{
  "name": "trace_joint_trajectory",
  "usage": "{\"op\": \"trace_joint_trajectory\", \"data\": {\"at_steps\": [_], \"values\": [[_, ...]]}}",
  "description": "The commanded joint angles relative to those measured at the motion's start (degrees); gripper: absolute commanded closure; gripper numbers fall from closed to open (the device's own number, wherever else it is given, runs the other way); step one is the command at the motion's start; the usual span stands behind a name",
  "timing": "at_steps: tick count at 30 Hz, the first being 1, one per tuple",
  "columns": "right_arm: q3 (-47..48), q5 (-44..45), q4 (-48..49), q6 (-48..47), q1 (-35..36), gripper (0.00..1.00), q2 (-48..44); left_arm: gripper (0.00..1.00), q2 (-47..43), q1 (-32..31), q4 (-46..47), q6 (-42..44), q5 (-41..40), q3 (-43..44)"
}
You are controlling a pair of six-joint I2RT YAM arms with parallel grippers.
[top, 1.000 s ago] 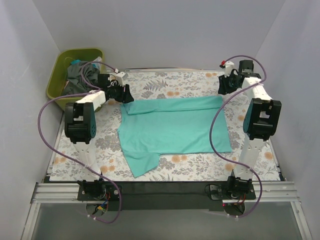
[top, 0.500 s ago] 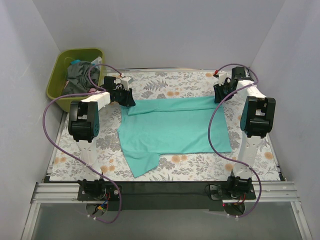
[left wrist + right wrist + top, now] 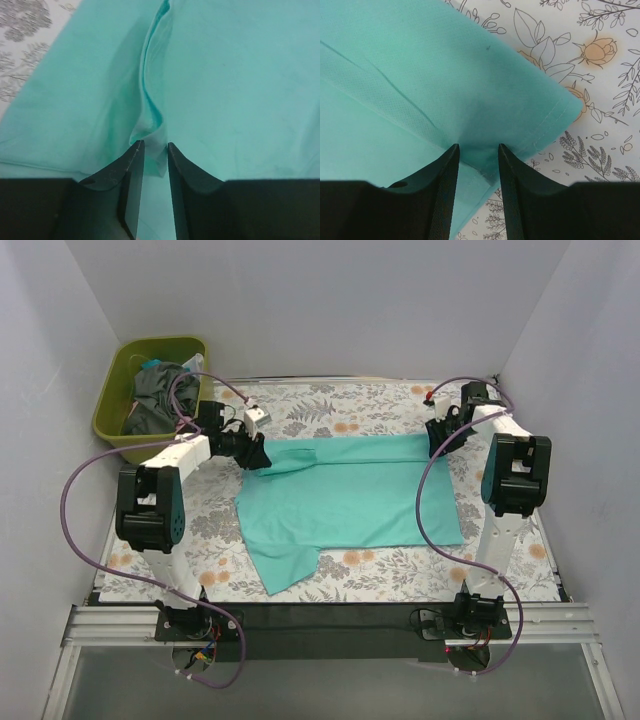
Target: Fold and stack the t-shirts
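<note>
Differs from a second ago in both arms: places the left gripper (image 3: 257, 454) further in on the far-left corner of the turquoise t-shirt (image 3: 350, 495), that arm's elbow dropped toward the near edge, and sets the right gripper (image 3: 440, 438) down on the far-right corner instead of above the floral table cloth (image 3: 330, 415). Begins to let go of a raised ridge of turquoise cloth between the left fingers (image 3: 132, 170), jaws nearly together around it. Straddles the far-right hem corner with jaws still part open, with creases fanning out from between the right fingers (image 3: 447, 180). Leaves the shirt spread flat mid-table much as before, far edge folded over in a band, one sleeve sticking out toward the near-left. Holds crumpled dark grey t-shirts (image 3: 150, 405) in the olive-green basket (image 3: 165, 341), against the wall beyond the table's far-left corner.
</note>
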Motion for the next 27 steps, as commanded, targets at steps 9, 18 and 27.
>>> {"op": "trace_joint_trajectory", "data": {"at_steps": [9,18,27], "values": [[3.5,-2.0,-4.1,-2.1,-0.3,0.60,-6.1,0.51,-8.9,-0.9,-14.0,26.1,-0.1,-7.4],[8.0,-2.8,-4.0,0.7,1.2,0.64,-1.1,0.62,1.5,1.1,-0.8,-5.8,-3.2,4.5],[7.1,1.2,-3.9,0.9,2.1,0.65,2.8,0.65,11.9,1.0,2.8,-17.7,-12.3,10.8]]}}
